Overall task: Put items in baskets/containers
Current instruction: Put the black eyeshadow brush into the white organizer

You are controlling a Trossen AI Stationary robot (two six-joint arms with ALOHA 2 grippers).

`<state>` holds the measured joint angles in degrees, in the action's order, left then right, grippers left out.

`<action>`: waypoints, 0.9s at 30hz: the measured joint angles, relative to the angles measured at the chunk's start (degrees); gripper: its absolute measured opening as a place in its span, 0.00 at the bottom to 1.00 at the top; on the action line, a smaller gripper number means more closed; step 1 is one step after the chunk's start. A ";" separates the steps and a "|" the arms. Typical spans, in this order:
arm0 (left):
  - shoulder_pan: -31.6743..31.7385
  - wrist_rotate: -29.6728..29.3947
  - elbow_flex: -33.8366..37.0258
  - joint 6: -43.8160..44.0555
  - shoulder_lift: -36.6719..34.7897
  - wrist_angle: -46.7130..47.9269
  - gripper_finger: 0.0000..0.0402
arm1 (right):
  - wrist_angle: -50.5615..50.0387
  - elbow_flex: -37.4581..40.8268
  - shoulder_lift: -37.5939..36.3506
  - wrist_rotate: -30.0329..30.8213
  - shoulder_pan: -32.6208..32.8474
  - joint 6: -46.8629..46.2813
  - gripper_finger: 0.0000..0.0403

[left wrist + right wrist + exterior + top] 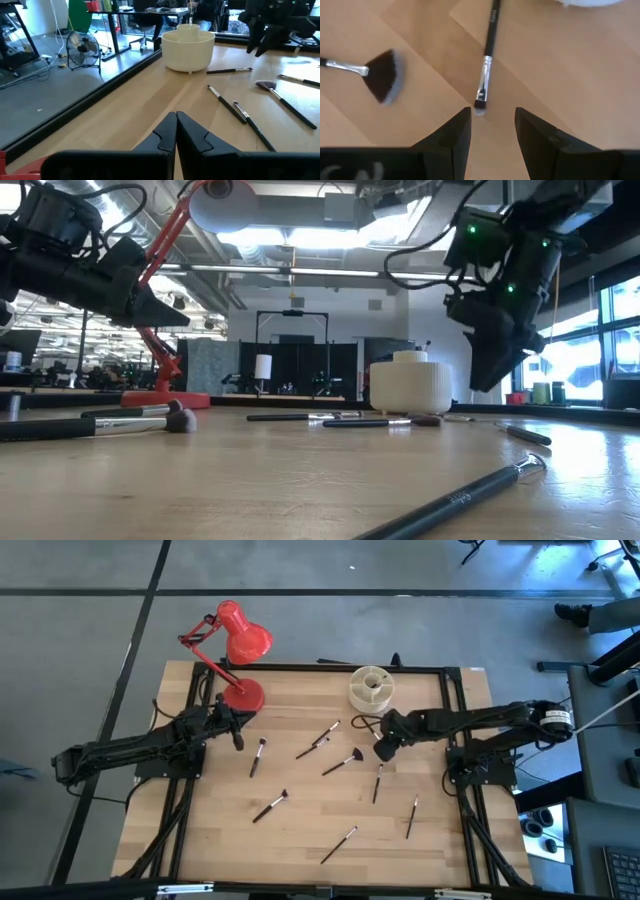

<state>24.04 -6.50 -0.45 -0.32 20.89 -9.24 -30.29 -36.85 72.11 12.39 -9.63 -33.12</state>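
Two dark arms reach in over the wooden tabletop (300, 840), and the action is on the right side: the right gripper (384, 749) hangs just off the surface near the middle, fingers parted and holding nothing, nose pointed down. In its wrist view a slim black brush with a silver ferrule (487, 60) lies with its small tip just ahead of the open gap, and a fan brush with dark, pale-edged bristles (382, 76) sits off to one side of it. Close behind that gripper, toward the far edge of the tabletop, stands the round cream-white ribbed organiser cup (371, 686), upright, inner ring showing from above. Slim makeup brushes lie scattered flat across the middle and the near half of the tabletop, one dark-handled one (339, 844) down near the near edge, another (258, 756) over toward the left. The left gripper (237, 736) waits at the left side, fingers pressed together and empty, just beside the round base of the red desk lamp (243, 695) at the far left corner.
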 joint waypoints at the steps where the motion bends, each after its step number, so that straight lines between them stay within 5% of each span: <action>1: 0.00 -0.04 0.00 0.00 -0.01 -0.02 0.01 | 1.43 0.67 0.20 -0.01 0.00 2.01 0.37; 17: 0.00 0.37 0.00 0.61 0.01 0.48 0.01 | 9.60 4.03 8.68 -0.94 0.04 3.17 0.36; 27: 0.00 0.21 -0.01 0.61 0.01 0.48 0.01 | 11.51 4.05 9.13 -1.29 0.02 3.17 0.13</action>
<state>24.05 -6.29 -0.46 0.29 20.91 -8.75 -18.78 -32.80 81.25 11.10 -9.61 -29.95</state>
